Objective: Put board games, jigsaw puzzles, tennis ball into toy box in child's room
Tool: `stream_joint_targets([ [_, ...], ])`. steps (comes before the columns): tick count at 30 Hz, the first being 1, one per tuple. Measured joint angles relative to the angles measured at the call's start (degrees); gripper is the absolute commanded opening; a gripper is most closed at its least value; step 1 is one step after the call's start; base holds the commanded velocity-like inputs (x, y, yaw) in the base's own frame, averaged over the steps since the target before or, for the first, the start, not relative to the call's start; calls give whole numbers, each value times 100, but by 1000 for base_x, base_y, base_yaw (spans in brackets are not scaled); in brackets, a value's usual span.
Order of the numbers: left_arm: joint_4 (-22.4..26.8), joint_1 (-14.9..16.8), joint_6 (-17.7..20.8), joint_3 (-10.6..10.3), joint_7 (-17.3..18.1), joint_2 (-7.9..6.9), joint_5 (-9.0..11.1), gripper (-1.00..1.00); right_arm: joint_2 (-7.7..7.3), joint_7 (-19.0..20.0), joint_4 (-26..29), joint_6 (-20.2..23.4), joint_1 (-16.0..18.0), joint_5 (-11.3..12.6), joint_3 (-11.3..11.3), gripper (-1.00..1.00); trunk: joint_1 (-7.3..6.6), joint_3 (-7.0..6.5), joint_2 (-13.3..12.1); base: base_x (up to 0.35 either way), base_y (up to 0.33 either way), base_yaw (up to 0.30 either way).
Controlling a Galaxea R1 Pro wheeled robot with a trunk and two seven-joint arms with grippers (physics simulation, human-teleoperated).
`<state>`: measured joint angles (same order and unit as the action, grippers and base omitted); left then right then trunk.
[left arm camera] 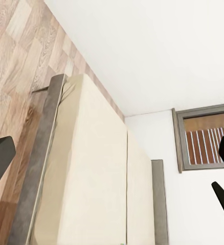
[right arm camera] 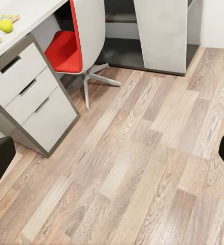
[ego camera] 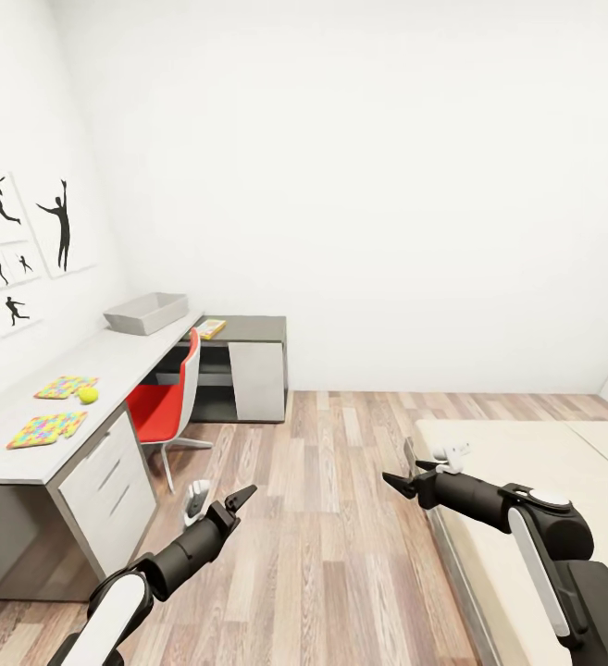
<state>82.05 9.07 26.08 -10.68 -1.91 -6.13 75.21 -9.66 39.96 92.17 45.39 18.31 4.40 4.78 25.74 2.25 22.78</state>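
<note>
The table point(ego camera: 26, 453) runs along the left wall. At its far end stands the light-grey toy box point(ego camera: 146, 313). Two colourful jigsaw puzzles point(ego camera: 66, 387) point(ego camera: 47, 428) lie near its front, with the yellow-green tennis ball point(ego camera: 88, 395) point(right arm camera: 5, 25) at the edge of the farther one. A flat yellowish board game point(ego camera: 211, 328) lies past the toy box, where the desk meets the dark cabinet top. The bed point(ego camera: 535, 472) point(left arm camera: 86, 168) is at the right, and the part I see is bare. My left gripper point(ego camera: 222, 493) and right gripper point(ego camera: 398, 462) hang open and empty over the floor.
A red and white swivel chair point(ego camera: 167, 402) point(right arm camera: 71, 48) stands tucked at the desk beside the white drawer unit point(ego camera: 109, 481) point(right arm camera: 32, 97). Wood-plank floor point(ego camera: 331, 518) stretches between desk and bed. A dark-framed window point(left arm camera: 204, 138) is behind the bed's headboard.
</note>
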Motion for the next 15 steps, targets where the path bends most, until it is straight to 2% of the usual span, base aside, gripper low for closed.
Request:
stream_joint_targets([
  [15,-9,-1,-8,0,-5,1,-8,100,0,1,-1,1,0,3,1,100,0,0,0,0,-3,2],
])
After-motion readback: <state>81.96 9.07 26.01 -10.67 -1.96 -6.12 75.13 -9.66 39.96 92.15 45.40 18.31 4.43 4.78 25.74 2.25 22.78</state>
